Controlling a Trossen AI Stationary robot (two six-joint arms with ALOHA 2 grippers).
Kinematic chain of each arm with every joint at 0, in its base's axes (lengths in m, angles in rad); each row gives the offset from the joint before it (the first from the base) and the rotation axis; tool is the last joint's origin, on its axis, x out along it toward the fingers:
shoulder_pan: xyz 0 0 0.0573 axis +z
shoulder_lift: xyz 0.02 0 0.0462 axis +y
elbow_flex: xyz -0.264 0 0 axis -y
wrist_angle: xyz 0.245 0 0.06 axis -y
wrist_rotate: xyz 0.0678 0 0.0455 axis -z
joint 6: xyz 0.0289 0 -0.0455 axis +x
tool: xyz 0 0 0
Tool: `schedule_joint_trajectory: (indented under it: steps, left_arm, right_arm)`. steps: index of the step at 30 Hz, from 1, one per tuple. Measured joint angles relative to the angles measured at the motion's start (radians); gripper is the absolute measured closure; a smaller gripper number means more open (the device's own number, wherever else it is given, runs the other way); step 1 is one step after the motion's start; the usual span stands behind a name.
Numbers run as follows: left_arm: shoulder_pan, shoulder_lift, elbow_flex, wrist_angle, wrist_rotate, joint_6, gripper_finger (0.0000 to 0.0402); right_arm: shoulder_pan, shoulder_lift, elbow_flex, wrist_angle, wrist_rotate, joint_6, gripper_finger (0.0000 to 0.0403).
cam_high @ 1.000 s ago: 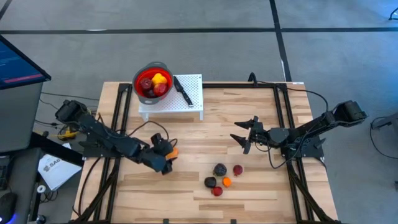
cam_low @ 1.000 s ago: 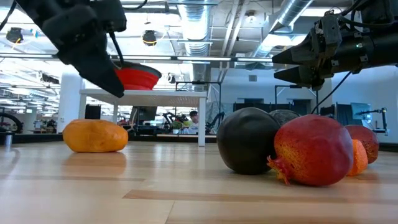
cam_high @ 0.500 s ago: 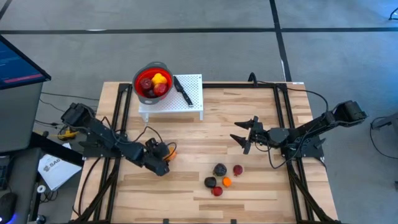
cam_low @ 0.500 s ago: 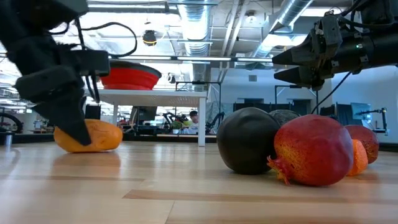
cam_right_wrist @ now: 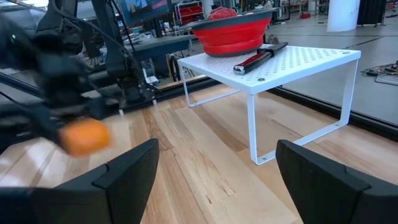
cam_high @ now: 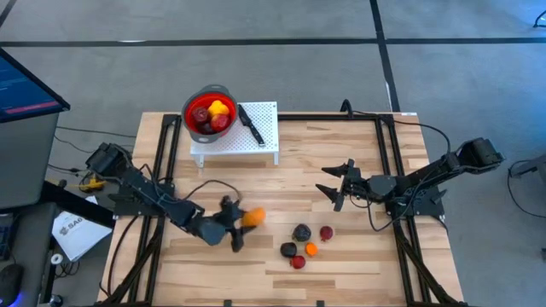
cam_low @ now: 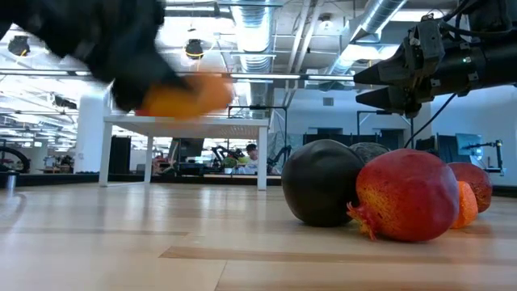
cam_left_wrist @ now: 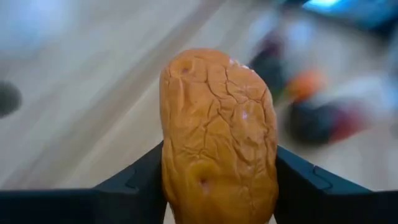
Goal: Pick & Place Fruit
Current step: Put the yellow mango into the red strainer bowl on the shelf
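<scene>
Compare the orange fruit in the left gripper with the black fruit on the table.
The orange fruit is long and wrinkled; the black fruit is round and smooth. The orange one is lifted off the table, held in the left gripper; the black one rests among other fruit. Both are small toys.

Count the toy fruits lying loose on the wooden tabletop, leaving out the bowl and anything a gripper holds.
5, in one cluster near the table's front: black fruit, grey-black fruit, red fruit, small orange fruit and dark red fruit. Others may be hidden.
</scene>
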State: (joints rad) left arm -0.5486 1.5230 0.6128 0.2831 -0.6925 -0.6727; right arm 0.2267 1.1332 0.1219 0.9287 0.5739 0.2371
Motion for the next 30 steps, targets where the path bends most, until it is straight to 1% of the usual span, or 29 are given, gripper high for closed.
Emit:
schedule_joint_trajectory:
  steps: [1, 4, 6, 8, 10, 11, 13, 17, 21, 25, 27, 30]
  left_arm:
    - [0.003, 0.000, 0.000, 0.114, 0.000, 0.102, 0.0197]
    - [0.016, 0.000, 0.000, 0.480, 0.000, 0.438, 0.0170]
    - [0.033, -0.001, 0.000, 0.684, -0.001, 0.653, 0.0157]
    - [0.057, -0.007, 0.000, 0.844, -0.007, 0.863, 0.0155]
    - [0.087, -0.031, 0.007, 0.934, -0.030, 1.058, 0.0159]
    - [0.103, -0.053, 0.014, 0.938, -0.053, 1.143, 0.0163]
    - [0.143, -0.103, 0.025, 0.932, -0.134, 1.283, 0.0170]
    - [0.235, -0.247, 0.038, 0.916, -0.327, 1.490, 0.0175]
    - [0.332, -0.412, 0.038, 0.791, -0.555, 1.663, 0.0167]
    - [0.412, -0.561, 0.038, 0.647, -0.737, 1.779, 0.0169]
    - [0.437, -0.627, 0.038, 0.564, -0.768, 1.770, 0.0172]
    - [0.440, -0.716, 0.051, 0.455, -0.778, 1.740, 0.0174]
  right_arm:
    - [-0.001, 0.000, 0.000, 0.000, 0.000, 0.000, 0.0085]
    - [-0.001, 0.000, 0.000, 0.000, 0.000, 0.000, 0.0085]
    - [-0.001, 0.000, 0.000, 0.000, 0.000, 0.000, 0.0085]
    - [-0.001, 0.000, 0.000, 0.000, 0.000, 0.000, 0.0085]
    - [-0.001, 0.000, 0.000, 0.000, 0.000, 0.000, 0.0085]
    - [-0.001, 0.000, 0.000, 0.000, 0.000, 0.000, 0.0085]
    - [-0.001, 0.000, 0.000, 0.003, 0.000, 0.001, 0.0085]
    - [-0.001, 0.000, 0.000, 0.003, 0.000, 0.008, 0.0085]
    - [-0.001, 0.000, 0.000, 0.003, 0.000, 0.008, 0.0085]
    - [-0.001, 0.000, 0.000, 0.003, 0.000, 0.008, 0.0085]
    - [-0.001, 0.000, 0.000, 0.003, 0.000, 0.008, 0.0085]
    - [-0.001, 0.000, 0.000, 0.004, 0.000, 0.008, 0.0085]
